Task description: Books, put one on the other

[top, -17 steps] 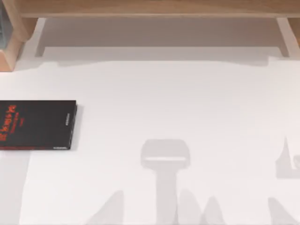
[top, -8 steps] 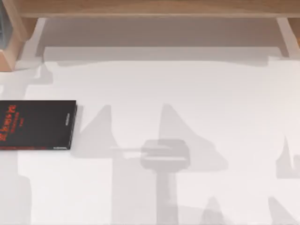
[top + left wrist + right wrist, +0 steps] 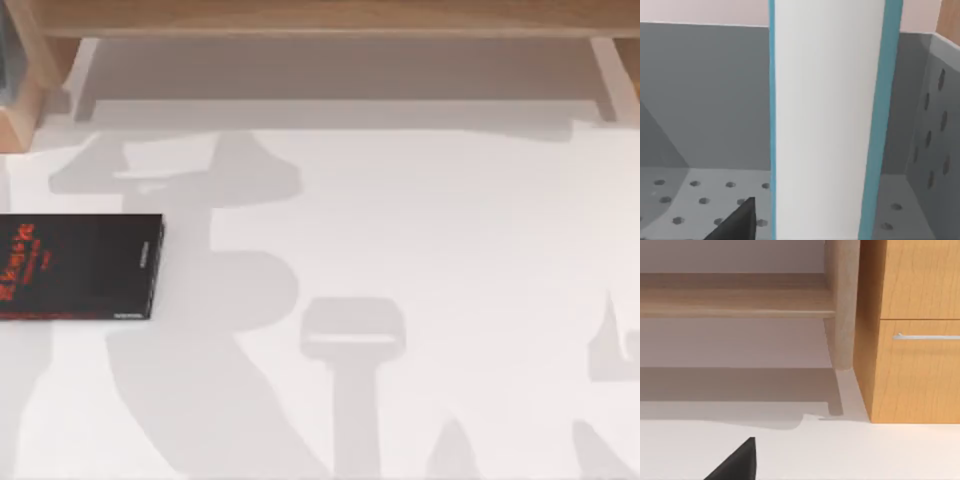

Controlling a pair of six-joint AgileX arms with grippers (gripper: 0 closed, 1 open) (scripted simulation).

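Left wrist view: the light blue book (image 3: 827, 120) is seen standing upright, page edge forward, just ahead of the left gripper (image 3: 737, 225) inside a grey perforated bin (image 3: 705, 105); whether the fingers are spread or closed cannot be told. The black book (image 3: 78, 266) lies flat at the table's (image 3: 420, 230) left edge in the top view. If an off-centre pinch were taken, the upright book could be tipped or jammed against the bin wall. The right gripper (image 3: 735, 462) is parked near a wooden cabinet (image 3: 912, 330).
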